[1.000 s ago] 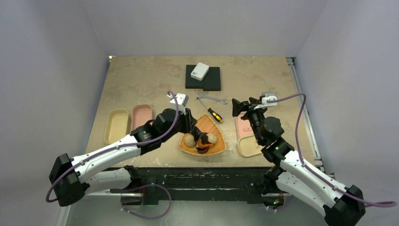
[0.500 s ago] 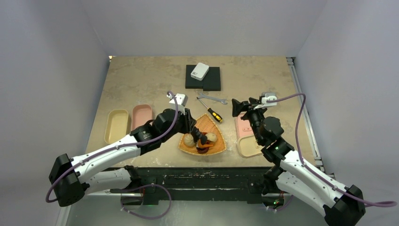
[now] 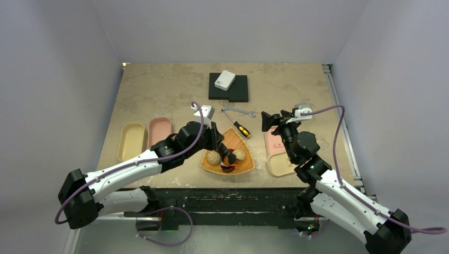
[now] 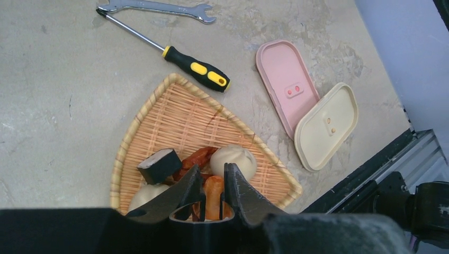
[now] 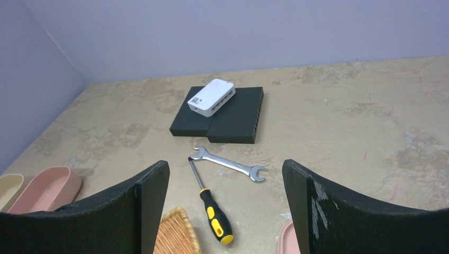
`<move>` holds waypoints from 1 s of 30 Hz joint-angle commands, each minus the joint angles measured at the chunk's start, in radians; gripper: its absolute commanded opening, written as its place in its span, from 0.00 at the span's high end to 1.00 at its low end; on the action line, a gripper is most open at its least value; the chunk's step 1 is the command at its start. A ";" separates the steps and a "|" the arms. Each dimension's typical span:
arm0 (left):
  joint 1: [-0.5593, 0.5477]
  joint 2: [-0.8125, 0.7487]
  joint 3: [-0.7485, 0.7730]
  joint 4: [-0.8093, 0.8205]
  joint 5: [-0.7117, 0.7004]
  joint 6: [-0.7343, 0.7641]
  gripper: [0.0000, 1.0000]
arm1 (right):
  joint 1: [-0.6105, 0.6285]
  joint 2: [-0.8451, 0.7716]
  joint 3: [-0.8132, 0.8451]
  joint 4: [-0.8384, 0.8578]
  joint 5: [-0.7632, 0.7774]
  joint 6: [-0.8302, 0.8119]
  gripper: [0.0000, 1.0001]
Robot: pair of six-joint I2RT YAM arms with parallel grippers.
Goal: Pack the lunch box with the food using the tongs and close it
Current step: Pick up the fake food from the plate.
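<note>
- Left gripper (image 4: pixel 212 168): we find it raised above the basket (image 4: pixel 174 114), holding black tongs that reach down into the pile of food.
- Its jaws are closed on the tongs, whose tips stand one on each side of an orange-brown sausage (image 4: pixel 213 194). We cannot tell whether both tips press on it or only flank it.
- Food: we see all of it inside the basket. One bun (image 4: pixel 236 160) lies just right of the sausage, and a second bun (image 4: pixel 142 197) lies left of it, partly hidden by the left finger.
- A black-and-white piece (image 4: pixel 159 164) rests on the second bun's far side. Red bits (image 4: pixel 198 156) lie between it and the first bun.
- Right gripper (image 3: pixel 275 119): we find it raised above the table (image 3: pixel 159 90), well apart from the food, jaws spread wide and holding nothing.
- Boxes: a cream box (image 3: pixel 131 141) and a pink box (image 3: pixel 159 130) sit side by side, open, left of the basket.
- Lids: a pink lid (image 4: pixel 283 79) and a cream lid (image 4: pixel 325 127) lie flat to the right of the basket, touching along one edge.
- Other items: a screwdriver (image 4: pixel 196 67) lies just beyond the basket's far tip, its shaft tip by a wrench (image 4: pixel 159 6).
- Farther back, a white device (image 3: pixel 224 80) rests on a black block (image 3: pixel 229 90).
</note>
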 commanded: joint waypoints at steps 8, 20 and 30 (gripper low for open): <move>0.026 -0.036 0.093 -0.050 -0.015 0.002 1.00 | 0.001 -0.019 -0.003 0.017 0.042 0.000 0.18; 0.175 -0.054 0.110 -0.059 0.172 -0.009 1.00 | 0.002 -0.015 -0.001 0.016 0.050 -0.003 0.18; 0.241 -0.055 0.188 -0.172 0.197 0.069 1.00 | 0.002 -0.016 -0.003 0.016 0.058 -0.004 0.18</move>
